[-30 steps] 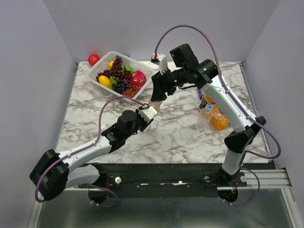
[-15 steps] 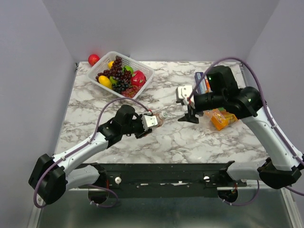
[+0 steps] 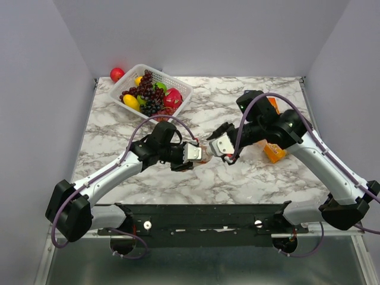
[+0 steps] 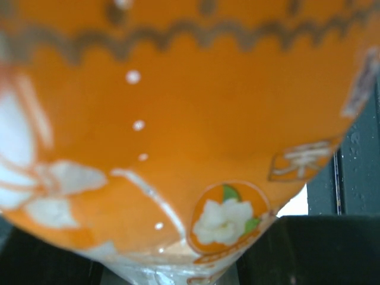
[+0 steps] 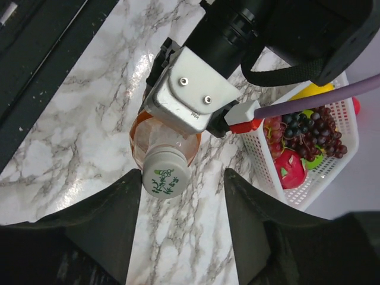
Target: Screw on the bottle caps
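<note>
Spread apart at the right gripper [image 5: 181,181], with the white cap [image 5: 165,173] sitting between the jaws, close against one finger, perhaps touching it, and clear of the other. Pressed hard onto the orange drink bottle [image 5: 159,139] at the left gripper [image 3: 191,154], pinching the body and filling most of the left wrist view with blurred orange label [image 4: 178,119]. Judged as the screwing-on step for this one bottle, with the cap already seated on the neck but not yet gripped. Impossible to tell how far down the thread. Next move, by that reading: centre the cap between the right jaws, close on its rim, then turn about the bottle's own axis while holding the body fast in the left jaws against the twist. Calls for lining up the wrist's turning axis with the neck, or else risking a cocked cap or a bottle levered out of the pinch. As for lie: held roughly level and apparently off the marble table [image 3: 249,178], with the long axis running straight out of the left jaws and into the gap of the right ones. Cap end aimed at the right gripper's palm, base end hidden behind the left jaws. From above, found where the two grippers meet, just ahead of the left jaws and just inside the right ones.
</note>
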### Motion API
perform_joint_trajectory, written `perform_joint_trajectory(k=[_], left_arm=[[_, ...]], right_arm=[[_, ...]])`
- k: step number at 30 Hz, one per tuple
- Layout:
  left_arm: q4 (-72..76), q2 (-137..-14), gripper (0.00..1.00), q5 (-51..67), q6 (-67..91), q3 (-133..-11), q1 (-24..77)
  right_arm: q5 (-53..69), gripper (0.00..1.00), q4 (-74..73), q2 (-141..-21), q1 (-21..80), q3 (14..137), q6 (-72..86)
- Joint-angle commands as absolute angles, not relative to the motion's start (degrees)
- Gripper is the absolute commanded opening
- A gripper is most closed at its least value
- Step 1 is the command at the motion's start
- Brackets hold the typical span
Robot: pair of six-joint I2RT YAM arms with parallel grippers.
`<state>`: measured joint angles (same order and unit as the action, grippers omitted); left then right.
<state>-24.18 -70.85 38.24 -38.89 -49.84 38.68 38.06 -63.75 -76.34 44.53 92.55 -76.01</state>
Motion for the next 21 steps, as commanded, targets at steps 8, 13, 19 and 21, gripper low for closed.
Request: perform_joint_trajectory(k=[8, 13, 19, 21], left_arm=[[-23.1, -69.7, 0.0, 40.3, -40.3, -51.0, 38.4], [-20.6, -69.8, 0.0, 38.2, -38.5, -50.6, 38.4], [-3.2, -67.3, 0.0, 19.2, -28.6, -46.0, 38.9], [2.5, -65.7, 0.0, 10.8, -25.2, -43.3, 40.2]], right_arm=[[39.5, 0.5, -70.1, -78.7, 44.9, 94.6, -82.3], [39.7, 0.29, -69.4, -79.6, 44.9, 95.2, -77.7], [35.7, 0.15, -63.8, -85.8, 44.9, 101.3, -52.4], [34.5, 0.13, -62.9, -89.5, 44.4, 104.9, -45.7]])
